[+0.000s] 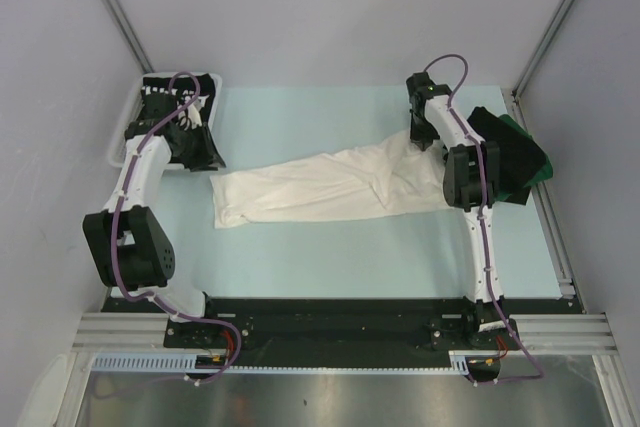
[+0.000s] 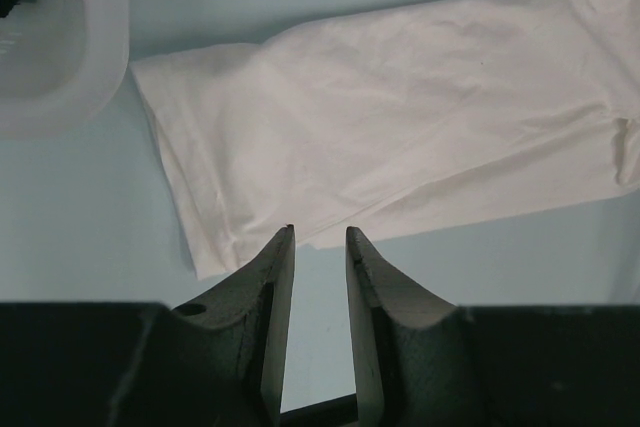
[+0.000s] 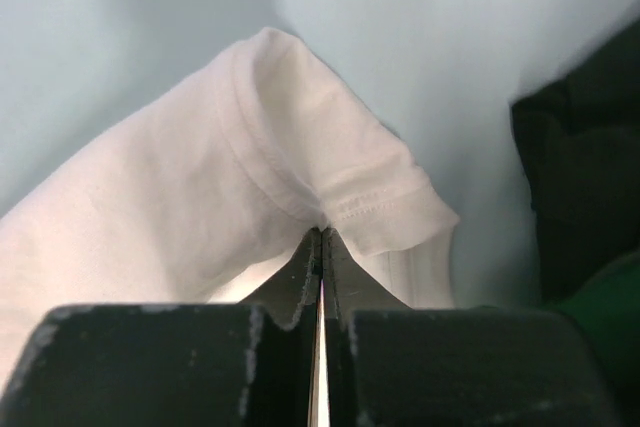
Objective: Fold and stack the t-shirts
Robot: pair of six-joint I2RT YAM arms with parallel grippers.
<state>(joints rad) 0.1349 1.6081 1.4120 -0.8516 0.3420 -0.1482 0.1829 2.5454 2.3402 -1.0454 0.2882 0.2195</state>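
The right end effector (image 3: 321,234) is clamped on a stitched hem of the white t-shirt (image 1: 320,187), which lies in a long rumpled band across the middle of the tabletop (image 1: 300,257). The left end effector (image 2: 320,237) hangs empty, jaws partly apart, just beside the shirt's left end. Black and green t-shirts (image 1: 515,157) lie piled at the right edge. Dark t-shirts (image 1: 160,97) sit in the basket (image 1: 114,147) at the far left corner, so the task is roughly midway, I judge.
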